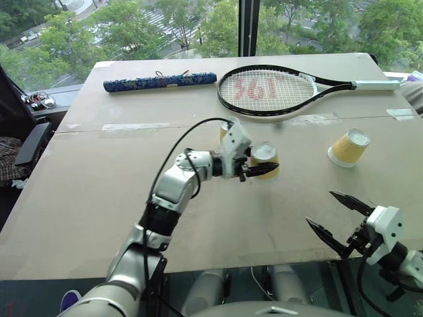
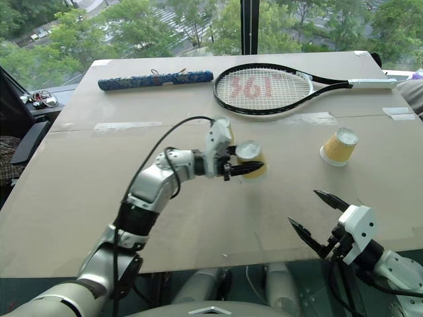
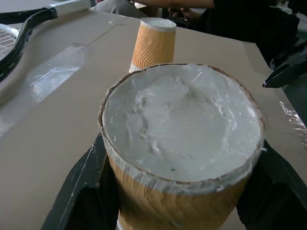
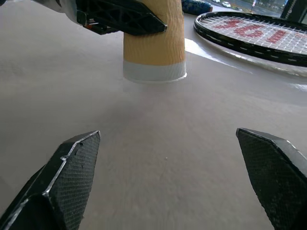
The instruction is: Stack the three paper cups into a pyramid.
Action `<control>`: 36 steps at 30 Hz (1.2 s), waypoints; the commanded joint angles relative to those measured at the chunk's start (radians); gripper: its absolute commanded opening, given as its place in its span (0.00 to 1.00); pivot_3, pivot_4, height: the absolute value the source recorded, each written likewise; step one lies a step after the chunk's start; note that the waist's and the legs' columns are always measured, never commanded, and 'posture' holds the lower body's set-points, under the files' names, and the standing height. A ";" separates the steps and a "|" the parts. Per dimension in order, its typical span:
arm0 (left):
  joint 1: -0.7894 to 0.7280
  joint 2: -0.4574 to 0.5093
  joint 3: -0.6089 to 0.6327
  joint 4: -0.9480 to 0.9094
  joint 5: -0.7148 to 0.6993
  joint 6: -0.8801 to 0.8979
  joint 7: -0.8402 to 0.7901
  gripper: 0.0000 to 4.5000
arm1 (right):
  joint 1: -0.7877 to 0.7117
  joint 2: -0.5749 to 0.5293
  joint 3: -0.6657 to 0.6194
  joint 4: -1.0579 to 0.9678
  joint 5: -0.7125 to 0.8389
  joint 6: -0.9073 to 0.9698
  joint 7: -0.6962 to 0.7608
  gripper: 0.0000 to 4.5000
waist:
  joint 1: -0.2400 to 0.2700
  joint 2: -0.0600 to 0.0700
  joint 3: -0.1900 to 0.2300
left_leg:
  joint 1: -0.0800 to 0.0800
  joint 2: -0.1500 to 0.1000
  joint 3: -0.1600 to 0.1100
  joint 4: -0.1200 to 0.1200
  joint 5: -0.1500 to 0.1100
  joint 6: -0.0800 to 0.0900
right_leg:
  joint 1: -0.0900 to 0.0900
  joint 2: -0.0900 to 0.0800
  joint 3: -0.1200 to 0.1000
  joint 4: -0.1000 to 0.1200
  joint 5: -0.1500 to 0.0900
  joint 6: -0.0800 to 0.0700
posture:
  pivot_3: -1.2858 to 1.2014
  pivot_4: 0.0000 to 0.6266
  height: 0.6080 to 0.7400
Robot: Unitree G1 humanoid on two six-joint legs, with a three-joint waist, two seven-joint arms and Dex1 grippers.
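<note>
Clamped on an upside-down paper cup [image 1: 266,158], the left gripper [image 1: 259,170] has its two black fingers pressed against the cup's yellow-orange sides, and the wrist view looks straight down onto the cup's white base between them. From the right wrist view the cup's rim appears to sit at or just above the table [image 1: 99,198]; whether it touches cannot be told. Just behind that gripper, partly hidden by its white wrist housing, a second cup [image 1: 224,132] peeks out. Well off to its right, nearer the tennis racket [image 1: 268,90], the third cup [image 1: 348,147] stands upside down and alone. Beyond the racket's far left lies a blue patterned roll [image 1: 159,81]. The right gripper [image 1: 341,221] hangs near the table's front edge with its jaws spread wide and nothing between them, well apart from every cup. Judging from this layout, the step in hand is building the bottom row: the held cup is being carried or placed as one of the two base cups. The next move calls for setting it down flat, mouth-down, just beside another cup so the two bases sit level and close enough to carry the third on top. A gap too wide, or a tilted release, could leave nothing steady for the top cup.
</note>
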 commanded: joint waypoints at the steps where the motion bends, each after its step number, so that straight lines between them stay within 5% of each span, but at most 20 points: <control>1: -0.040 -0.045 -0.029 0.084 0.060 -0.086 0.003 0.52 | 0.024 0.025 -0.042 -0.021 0.005 -0.039 -0.021 1.00 | -0.001 0.000 0.000 | 0.000 0.000 0.000 0.000 0.000 0.000 | 0.000 0.000 0.000 0.000 0.000 0.000 | 0.52 0.24 1.00; 9: -0.050 -0.108 -0.052 0.201 0.134 -0.164 0.002 0.52 | 0.063 0.038 -0.060 -0.047 -0.002 -0.044 -0.040 1.00 | 0.003 0.001 -0.001 | 0.000 0.000 0.001 0.000 0.000 0.000 | 0.000 0.000 0.000 0.000 0.000 0.000 | 0.52 0.24 1.00; 13: -0.042 -0.119 -0.027 0.189 0.127 -0.174 0.005 0.95 | 0.073 0.042 -0.057 -0.042 -0.006 -0.050 -0.039 1.00 | 0.003 0.001 0.000 | 0.000 0.000 0.000 0.001 0.000 0.000 | 0.000 0.000 0.000 0.000 0.000 0.000 | 0.52 0.24 1.00; 14: -0.033 -0.105 -0.005 0.146 0.108 -0.170 0.000 0.98 | 0.067 0.041 -0.055 -0.042 -0.005 -0.046 -0.041 1.00 | 0.002 0.001 0.000 | 0.000 0.000 0.000 0.001 0.000 0.000 | 0.000 0.000 0.000 0.000 0.000 0.000 | 0.52 0.24 1.00; 24: 0.092 0.105 0.243 -0.216 -0.116 0.042 -0.012 0.98 | -0.004 0.046 0.001 -0.020 -0.019 -0.035 -0.042 1.00 | 0.001 0.002 -0.001 | 0.000 0.001 0.001 0.000 0.000 0.000 | -0.001 0.000 0.001 0.001 0.000 0.000 | 0.52 0.24 1.00; 28: 0.083 0.127 0.321 -0.078 -0.038 -0.042 0.104 0.98 | -0.027 0.047 0.017 -0.006 -0.025 -0.035 -0.041 1.00 | 0.010 0.002 -0.001 | 0.000 -0.001 -0.001 0.001 0.000 0.000 | 0.000 0.000 -0.001 0.001 0.000 0.000 | 0.52 0.24 1.00; 36: -0.028 0.105 0.272 0.250 0.098 -0.241 0.143 0.98 | -0.033 0.050 0.026 0.003 -0.029 -0.044 -0.039 1.00 | 0.009 0.001 -0.001 | 0.000 -0.001 -0.001 0.001 0.000 0.000 | 0.000 0.001 -0.001 0.000 0.000 0.000 | 0.52 0.24 1.00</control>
